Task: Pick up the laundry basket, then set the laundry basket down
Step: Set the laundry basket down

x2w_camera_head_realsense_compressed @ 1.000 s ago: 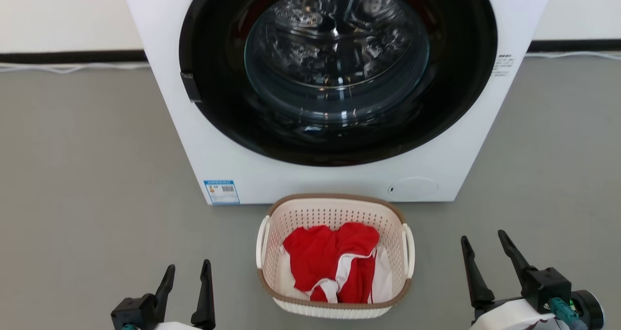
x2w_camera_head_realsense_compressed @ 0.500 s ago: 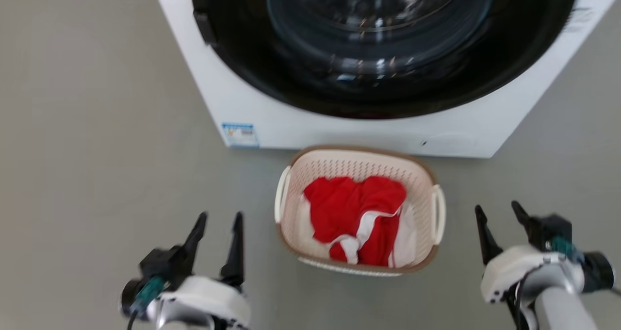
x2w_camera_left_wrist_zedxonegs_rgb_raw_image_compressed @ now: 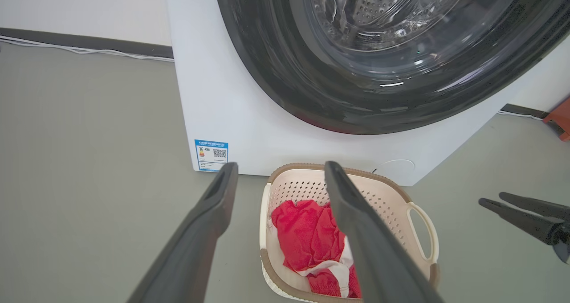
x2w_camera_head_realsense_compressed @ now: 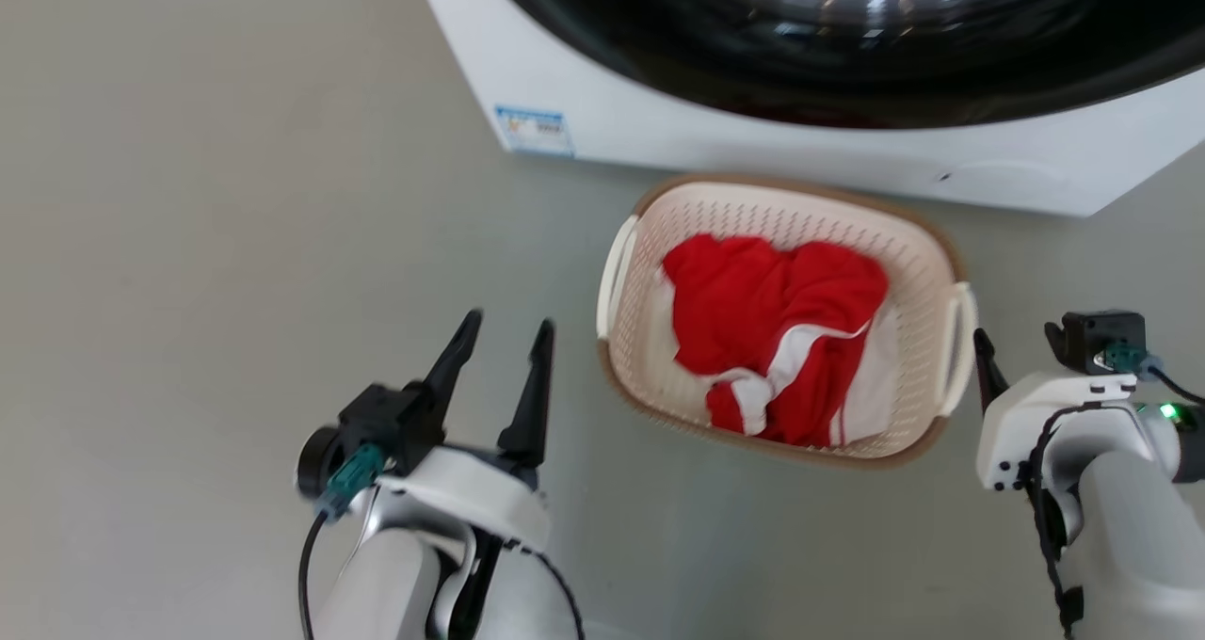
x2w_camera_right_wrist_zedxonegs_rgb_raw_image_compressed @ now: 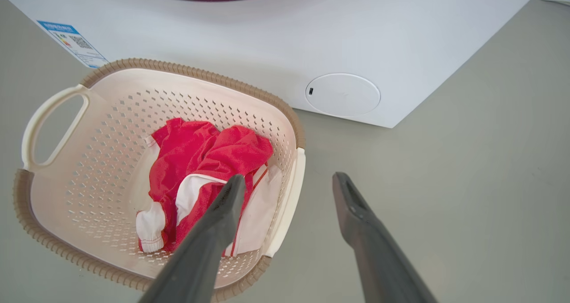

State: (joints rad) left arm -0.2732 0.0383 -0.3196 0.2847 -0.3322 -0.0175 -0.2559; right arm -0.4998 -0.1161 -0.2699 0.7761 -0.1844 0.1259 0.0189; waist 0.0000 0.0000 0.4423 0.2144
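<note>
The laundry basket (x2w_camera_head_realsense_compressed: 800, 212), cream with perforated walls and a brown rim, stands on the floor in front of the washer and holds a red and white garment (x2w_camera_head_realsense_compressed: 772, 311). My left gripper (x2w_camera_head_realsense_compressed: 508, 322) is open, just left of the basket's left handle (x2w_camera_head_realsense_compressed: 614, 278) and apart from it. My right gripper (x2w_camera_head_realsense_compressed: 1015, 334) is open beside the right handle (x2w_camera_head_realsense_compressed: 960, 348). In the right wrist view the right gripper (x2w_camera_right_wrist_zedxonegs_rgb_raw_image_compressed: 289, 177) straddles that handle (x2w_camera_right_wrist_zedxonegs_rgb_raw_image_compressed: 287, 200) from above, one finger over the basket (x2w_camera_right_wrist_zedxonegs_rgb_raw_image_compressed: 111, 160). The left wrist view shows the left gripper (x2w_camera_left_wrist_zedxonegs_rgb_raw_image_compressed: 281, 165) with the basket (x2w_camera_left_wrist_zedxonegs_rgb_raw_image_compressed: 303, 187) beyond it.
The white front-loading washer (x2w_camera_head_realsense_compressed: 753, 141) with its dark round door rises right behind the basket, with a blue label (x2w_camera_head_realsense_compressed: 534, 130) at its lower left corner. Grey floor (x2w_camera_head_realsense_compressed: 188, 198) spreads to the left and right. A cable runs along the wall base (x2w_camera_left_wrist_zedxonegs_rgb_raw_image_compressed: 89, 51).
The head camera has tilted down and shifted, so the whole picture has moved. Both grippers have come forward, closer to the basket's two handles, and both stay open.
</note>
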